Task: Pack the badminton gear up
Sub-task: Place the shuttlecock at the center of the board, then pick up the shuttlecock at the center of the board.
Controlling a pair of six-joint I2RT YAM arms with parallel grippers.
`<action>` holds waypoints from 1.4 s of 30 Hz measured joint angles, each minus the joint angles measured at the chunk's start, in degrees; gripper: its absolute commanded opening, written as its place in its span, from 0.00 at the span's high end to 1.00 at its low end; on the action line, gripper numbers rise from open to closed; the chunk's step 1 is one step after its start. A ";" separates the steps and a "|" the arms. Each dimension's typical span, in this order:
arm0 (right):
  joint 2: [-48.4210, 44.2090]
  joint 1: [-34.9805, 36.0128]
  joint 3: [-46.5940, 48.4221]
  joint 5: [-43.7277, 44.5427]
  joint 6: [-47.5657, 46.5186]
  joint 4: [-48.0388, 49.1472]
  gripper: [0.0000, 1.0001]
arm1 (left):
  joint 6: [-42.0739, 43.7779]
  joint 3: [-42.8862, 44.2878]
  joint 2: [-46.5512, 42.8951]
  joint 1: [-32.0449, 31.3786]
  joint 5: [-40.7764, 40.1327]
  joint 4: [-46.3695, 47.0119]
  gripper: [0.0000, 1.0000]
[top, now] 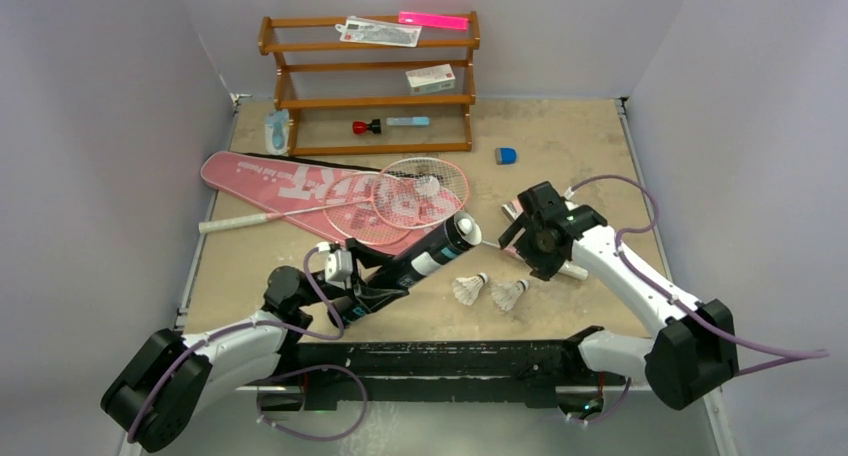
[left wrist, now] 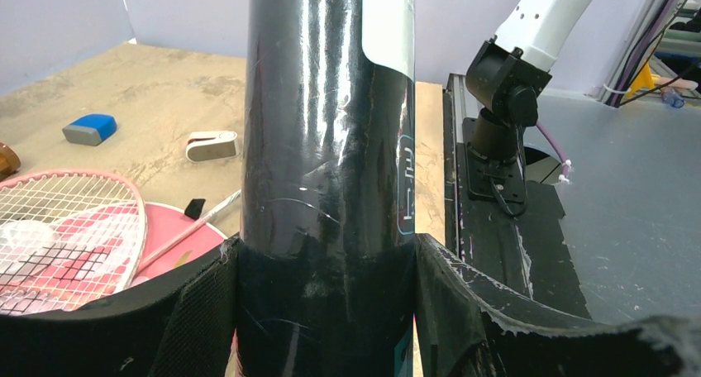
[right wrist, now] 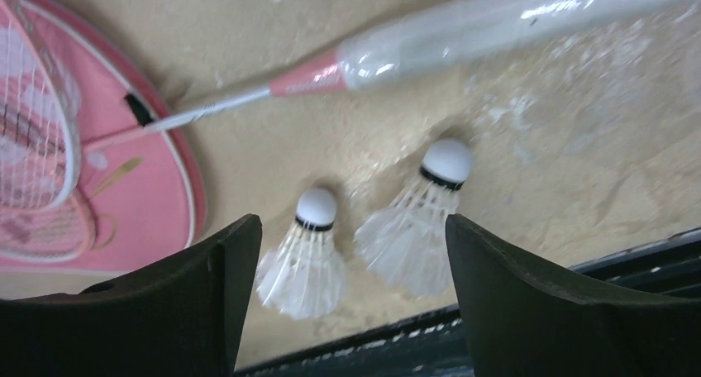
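Note:
My left gripper [left wrist: 326, 311] is shut on the lower end of the long black tube [left wrist: 331, 121], which slants up to the right over the table [top: 420, 261]. Two white feather shuttlecocks [right wrist: 306, 261] [right wrist: 422, 220] lie side by side on the table [top: 470, 288] [top: 510, 294]. My right gripper [right wrist: 351, 236] hangs open above them with nothing between its fingers [top: 520, 238]. Two pink-framed rackets [top: 420, 191] [top: 365, 216] rest on the pink bag [top: 290, 179]. One white handle [right wrist: 496, 21] runs under the right gripper.
A brown wooden rack [top: 370, 76] with a small white box [top: 430, 78] and other small items stands at the back. A blue eraser-like block [top: 506, 156] lies right of it. The black base rail [top: 440, 361] runs along the near edge.

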 measured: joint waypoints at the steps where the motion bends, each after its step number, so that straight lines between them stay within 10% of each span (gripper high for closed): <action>1: 0.02 0.00 0.00 -2.08 0.85 0.17 0.17 | 0.00 0.00 -0.04 0.00 0.00 -0.11 0.53; 13: 8.48 -1.44 2.51 -18.91 10.25 3.69 0.41 | 0.00 -0.52 -3.65 0.00 -0.20 -0.35 0.53; 42: 20.28 1.53 0.28 -23.15 16.17 8.33 0.42 | -1.57 -0.52 -3.93 0.00 0.96 4.26 0.52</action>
